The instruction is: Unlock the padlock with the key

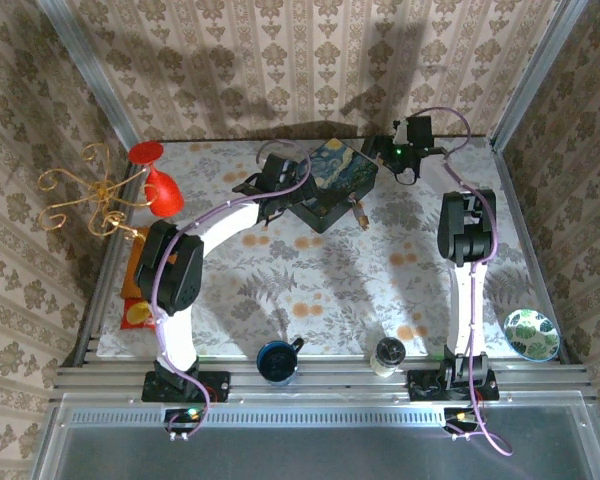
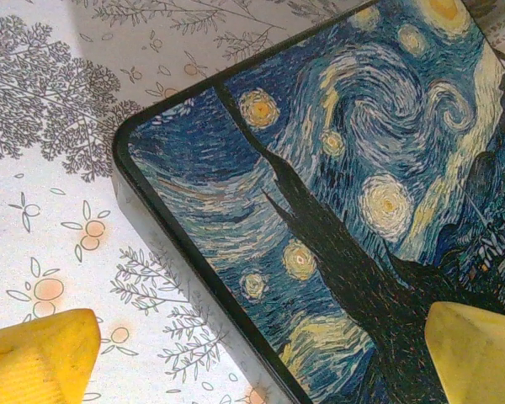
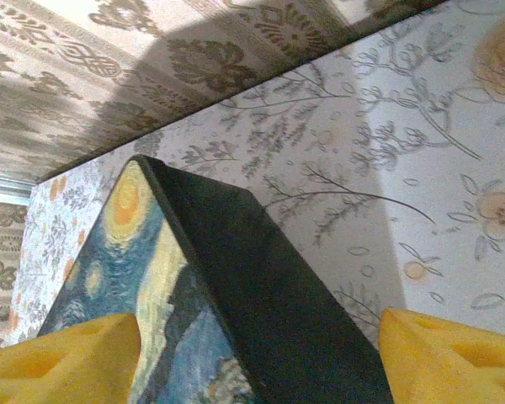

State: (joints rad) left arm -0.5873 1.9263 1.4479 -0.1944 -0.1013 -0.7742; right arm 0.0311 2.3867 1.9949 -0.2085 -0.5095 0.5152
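The dark blue box (image 1: 332,182) with a swirling night-sky painting on its lid stands at the back middle of the table. A tiny brass-coloured thing (image 1: 358,212) at its near right side looks like the padlock; it is too small to tell its shackle or a key. My left gripper (image 1: 268,188) hovers at the box's left corner, open, its yellow fingertips (image 2: 38,358) straddling the lid's (image 2: 337,194) edge with nothing between them. My right gripper (image 1: 400,155) is at the box's far right corner, open, with the dark side wall (image 3: 269,286) between its yellow pads (image 3: 454,358).
A red goblet (image 1: 160,182) and a gold wire stand (image 1: 85,195) sit at the far left. At the near edge stand a blue cup (image 1: 277,360) and a small jar (image 1: 388,355). A patterned bowl (image 1: 531,333) lies at the right. Papered walls close in behind.
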